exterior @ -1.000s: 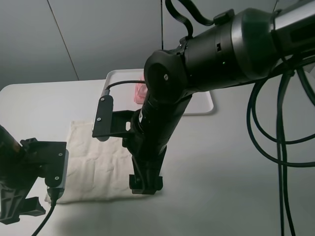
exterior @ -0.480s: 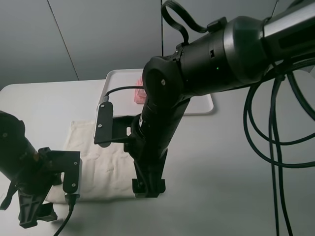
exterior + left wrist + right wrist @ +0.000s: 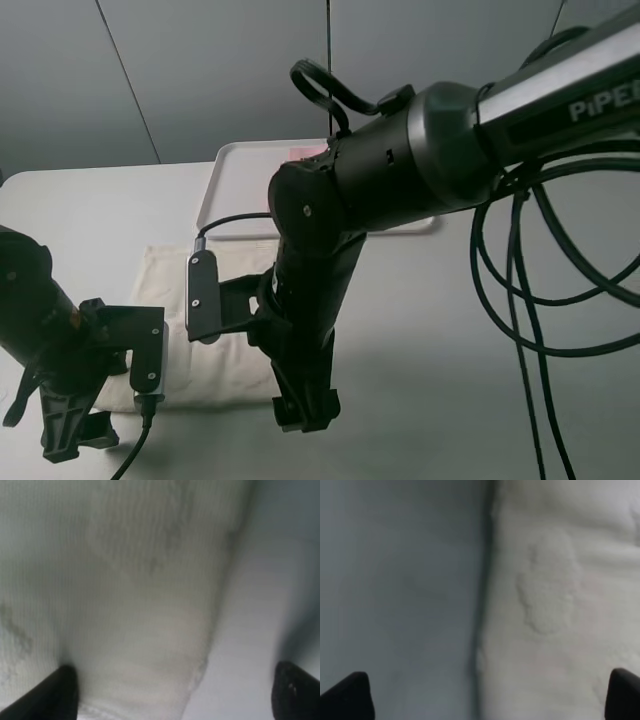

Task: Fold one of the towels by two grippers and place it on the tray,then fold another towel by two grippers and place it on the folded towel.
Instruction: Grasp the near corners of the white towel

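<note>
Half seems done: the pink towel is lying on the tray; left fingers and right fingers are hovering open, empty, over the cream towel.

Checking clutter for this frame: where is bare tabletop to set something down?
Free: the table right of the right gripper, and the back-left stretch beside the tray. Crowded: front left, where the left gripper and right gripper stand open at the cream towel's near edge.

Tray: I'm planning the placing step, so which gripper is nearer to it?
Right. The right gripper is at the cream towel's near right corner; the left gripper is at its near left corner, farther from the tray.
</note>
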`<state>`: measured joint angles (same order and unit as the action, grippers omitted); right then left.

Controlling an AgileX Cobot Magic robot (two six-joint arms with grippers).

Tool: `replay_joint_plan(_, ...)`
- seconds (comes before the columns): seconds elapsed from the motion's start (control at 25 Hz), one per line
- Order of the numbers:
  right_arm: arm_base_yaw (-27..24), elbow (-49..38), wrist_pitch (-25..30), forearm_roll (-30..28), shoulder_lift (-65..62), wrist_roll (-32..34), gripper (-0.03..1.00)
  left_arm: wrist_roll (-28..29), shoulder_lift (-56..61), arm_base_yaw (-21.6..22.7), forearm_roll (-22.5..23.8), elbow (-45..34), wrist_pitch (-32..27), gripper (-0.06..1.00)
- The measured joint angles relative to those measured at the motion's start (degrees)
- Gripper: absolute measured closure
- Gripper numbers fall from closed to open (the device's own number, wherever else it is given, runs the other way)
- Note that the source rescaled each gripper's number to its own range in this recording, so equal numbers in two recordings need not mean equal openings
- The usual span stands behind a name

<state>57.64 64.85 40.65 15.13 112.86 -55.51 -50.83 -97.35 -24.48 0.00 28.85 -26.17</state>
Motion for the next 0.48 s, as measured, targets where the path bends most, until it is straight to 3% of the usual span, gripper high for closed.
replay_joint_plan(0.16, 1.2, 0.0, 0.0, -1.2, 2.3, 0.3, -0.03, 0.0, -0.1, 0.0, 0.0, 0.0, 0.0, -0.06)
replay_joint_plan(0.48, 1.2, 0.0, 0.8, -8.9, 2.9, 6.8, -0.03, 0.0, -0.1, 0.0, 0.0, 0.0, 0.0, -0.06)
